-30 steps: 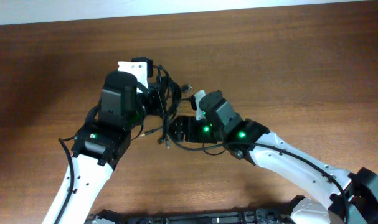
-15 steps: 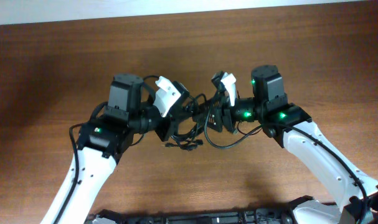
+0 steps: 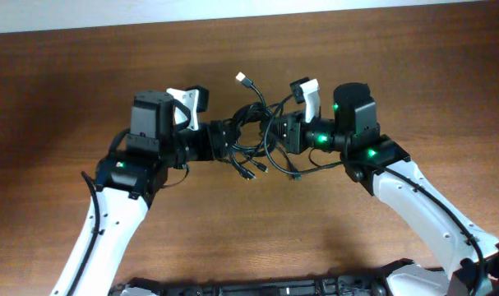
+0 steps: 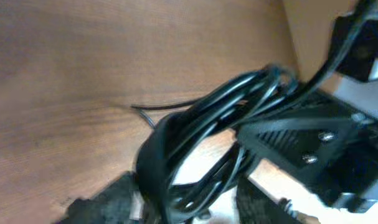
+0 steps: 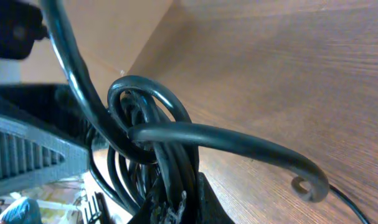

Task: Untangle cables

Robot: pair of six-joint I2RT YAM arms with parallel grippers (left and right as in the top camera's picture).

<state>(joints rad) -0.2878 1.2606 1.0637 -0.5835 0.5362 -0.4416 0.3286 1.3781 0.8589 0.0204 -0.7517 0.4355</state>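
Observation:
The cables (image 3: 256, 136) are a knot of thin black cords strung between my two grippers above the wooden table (image 3: 413, 74). One metal-tipped plug (image 3: 241, 80) sticks out toward the back, and other ends (image 3: 253, 174) dangle toward the front. My left gripper (image 3: 223, 140) faces right. In the left wrist view its fingers (image 4: 111, 199) stand apart, and the cable bundle (image 4: 207, 118) runs loosely between them through my left gripper (image 4: 185, 208). My right gripper (image 3: 280, 133) faces left. In the right wrist view, my right gripper (image 5: 176, 202) pinches several strands of the looped cables (image 5: 151, 124).
The two grippers face each other only a short gap apart. The right gripper's black body (image 4: 326, 143) fills the right of the left wrist view. The table's far edge (image 3: 249, 15) runs along the top, and a black rail (image 3: 257, 288) lies at the front edge.
The right gripper has closed on the bundle and the left gripper's fingers have parted. The left wrist has turned, and the cables now spread between the grippers with one plug flung toward the back.

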